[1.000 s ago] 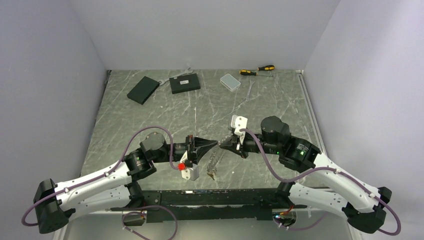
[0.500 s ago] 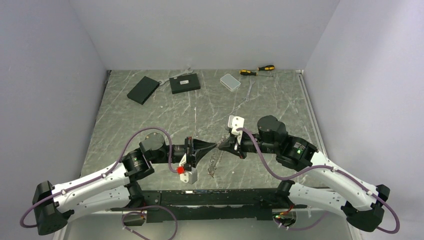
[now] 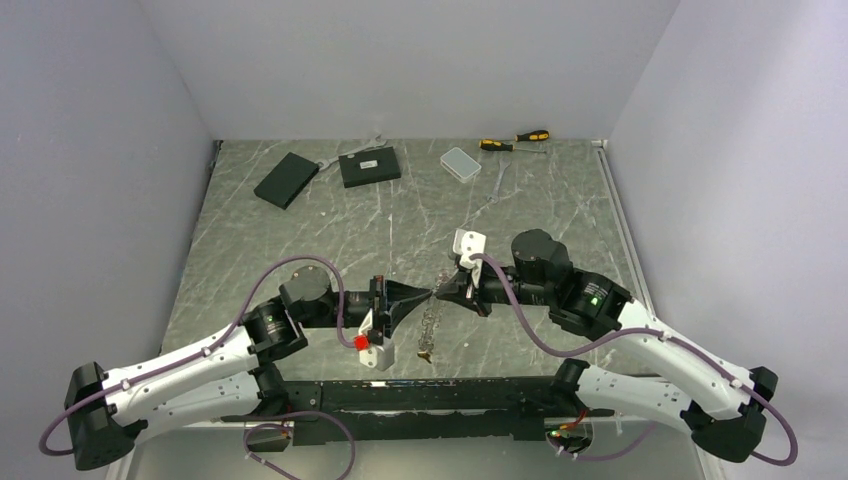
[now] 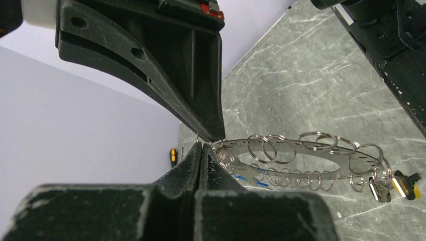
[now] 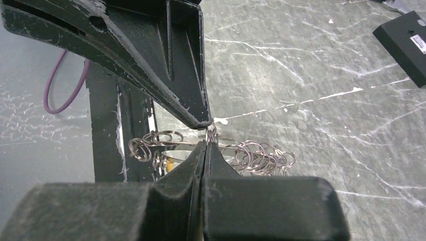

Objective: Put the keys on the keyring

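My left hand [image 3: 425, 294] and right hand [image 3: 447, 289], tip to tip, both clamp the keyring [image 3: 429, 322] over the grey-green marbled surface [image 3: 330, 225]. Pale walls [image 3: 400, 70] close three sides.

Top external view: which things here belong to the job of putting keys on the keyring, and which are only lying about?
Belong to the job:
- keyring, pinched by the left tool and the right tool
- keys, at its other end

Only lying about, at the far edge of the table:
- black boxes
- clear plastic box
- screwdrivers
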`<state>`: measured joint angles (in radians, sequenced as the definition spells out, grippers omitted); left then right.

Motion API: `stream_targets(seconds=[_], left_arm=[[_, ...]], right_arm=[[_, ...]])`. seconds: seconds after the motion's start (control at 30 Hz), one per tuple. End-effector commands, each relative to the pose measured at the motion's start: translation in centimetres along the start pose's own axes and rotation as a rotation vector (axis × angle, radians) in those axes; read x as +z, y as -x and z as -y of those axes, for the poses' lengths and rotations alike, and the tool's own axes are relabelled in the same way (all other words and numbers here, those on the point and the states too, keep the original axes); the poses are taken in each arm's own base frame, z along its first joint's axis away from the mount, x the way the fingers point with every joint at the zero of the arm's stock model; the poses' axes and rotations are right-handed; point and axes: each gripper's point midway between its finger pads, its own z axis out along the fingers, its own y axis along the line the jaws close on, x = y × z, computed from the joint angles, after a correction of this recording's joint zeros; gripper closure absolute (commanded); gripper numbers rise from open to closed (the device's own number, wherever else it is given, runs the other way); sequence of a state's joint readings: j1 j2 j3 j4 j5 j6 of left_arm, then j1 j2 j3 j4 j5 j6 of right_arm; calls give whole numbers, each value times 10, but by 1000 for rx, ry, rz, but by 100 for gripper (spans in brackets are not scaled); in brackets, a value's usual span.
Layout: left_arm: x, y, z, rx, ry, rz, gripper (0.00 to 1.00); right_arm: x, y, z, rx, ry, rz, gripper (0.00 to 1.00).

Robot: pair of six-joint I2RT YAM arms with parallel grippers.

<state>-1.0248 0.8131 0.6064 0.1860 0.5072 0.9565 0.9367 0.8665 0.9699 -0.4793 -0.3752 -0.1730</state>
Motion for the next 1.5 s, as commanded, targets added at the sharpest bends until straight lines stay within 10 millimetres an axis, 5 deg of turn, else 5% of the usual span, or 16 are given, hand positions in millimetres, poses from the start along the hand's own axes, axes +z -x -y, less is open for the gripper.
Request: stream_targets(seconds=[0.0,0.43,0.6,0.77,1.47], left_arm=[[2,14,-23,53,58,22,100],[1,3,-25,16,86,-28,100],[-6,10,-24,-26,70,-26,63],[-15,10,-25,-108,65,-73,52],[7,21,-36,-405,97,6,56]], right_arm=[[-3,31,-5,-22,34,83,100],[-9,10,-14,10,54,46,100],[-12,11,-13,2,43,53,100],[-14,15,-12,-23,36,66,100],[-29,36,-13,-207,28,179,100]])
